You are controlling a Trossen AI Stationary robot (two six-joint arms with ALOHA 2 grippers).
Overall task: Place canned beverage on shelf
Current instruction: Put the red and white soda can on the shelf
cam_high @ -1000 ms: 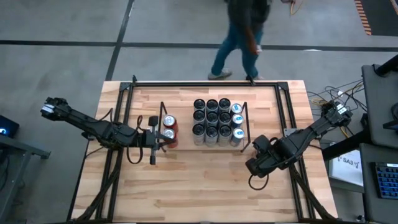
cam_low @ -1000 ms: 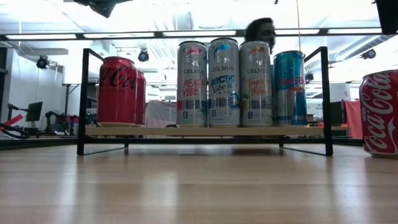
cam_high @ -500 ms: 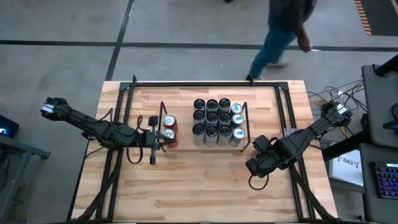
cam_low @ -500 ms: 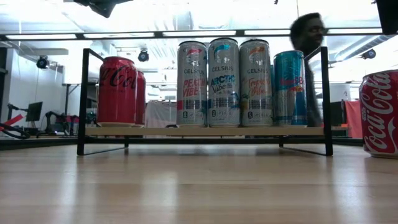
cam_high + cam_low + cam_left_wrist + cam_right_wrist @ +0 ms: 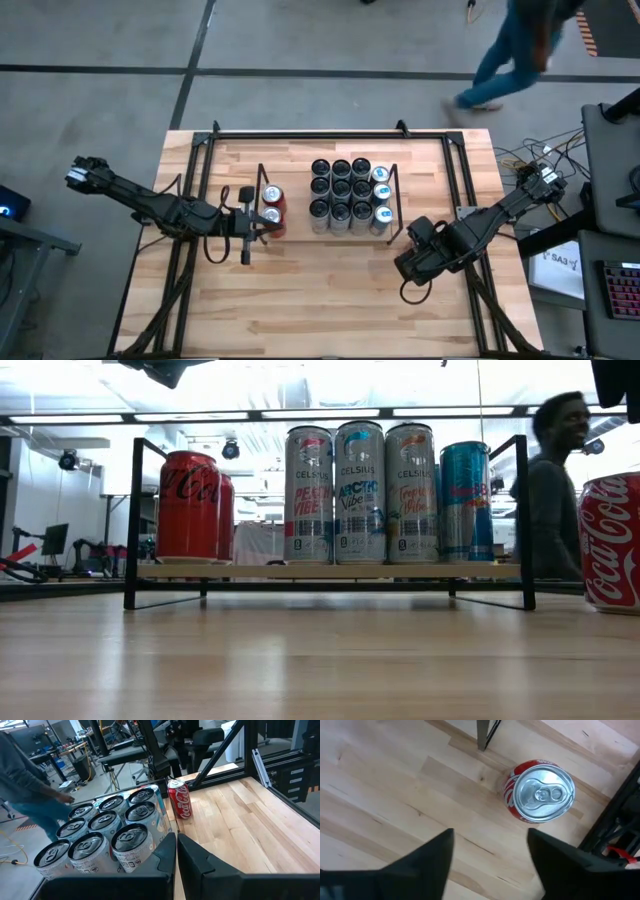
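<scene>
A: Okay, where are we on progress? The shelf (image 5: 395,200) looks mostly stocked: a block of tall slim cans (image 5: 341,197) fills the middle and right, and two red cola cans (image 5: 271,207) stand at its left end

B: Right, so we count those as done. What's left is the loose red cola can (image 5: 538,794), upright on the table (image 5: 330,290) just outside the shelf's right end frame. In the low view it shows at the right edge, beside the rack, not on it

A: And the right gripper (image 5: 490,847)?

B: It hovers above that can, fingers spread apart with nothing between them. The can sits ahead of the fingertips in the wrist view, so we'd say it isn't straddled yet

A: Left gripper (image 5: 176,851)?

B: Fingers pressed together, empty, parked by the shelf's left end near the two red cans. Looks like it's waiting

A: Where would the last can go?

B: We judge the gap between the red cans and the slim block is the open slot. So it's reach, grasp, lift over the wire frame, set down. One can remaining as far as we can see

A: There's a person (image 5: 515,50) walking past behind the table, not involved
</scene>
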